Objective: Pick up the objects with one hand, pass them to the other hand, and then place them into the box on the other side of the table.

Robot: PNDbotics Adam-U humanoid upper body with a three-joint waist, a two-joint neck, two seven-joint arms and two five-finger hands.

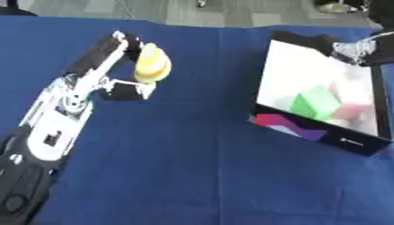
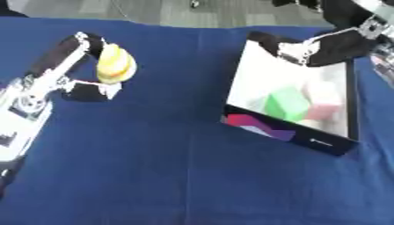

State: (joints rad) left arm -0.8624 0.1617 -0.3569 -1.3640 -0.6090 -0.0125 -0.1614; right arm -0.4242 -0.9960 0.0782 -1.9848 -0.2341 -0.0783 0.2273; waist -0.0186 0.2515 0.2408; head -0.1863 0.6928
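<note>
A blue-covered tabletop [image 1: 192, 167] fills both views. On the robot's right side sits an open box [image 2: 291, 132] with a dark outer wall and pale interior, tilted askew. Inside it lie a green block [image 1: 315, 102] and a pinkish-red block [image 2: 325, 102], side by side and touching or nearly so, plus a small pale shape below them that is too blurred to name.

The left arm stretches in from the lower left corner. Its left robot hand [image 1: 115, 81] is curled around a yellow rounded object [image 1: 152, 63], fingers above it and thumb below, pinching it between them; the object looks lifted off the cloth rather than resting, though that is hard to confirm. It sits well apart from the box, on the far left part of the tabletop.

The right robot hand [image 2: 308, 49] hovers over the box's far corner; it is spread open.

Judging from this, at least two items are already delivered. The yellow one has been grasped, but the handover to the right robot hand and the drop into the box are not yet done.
</note>
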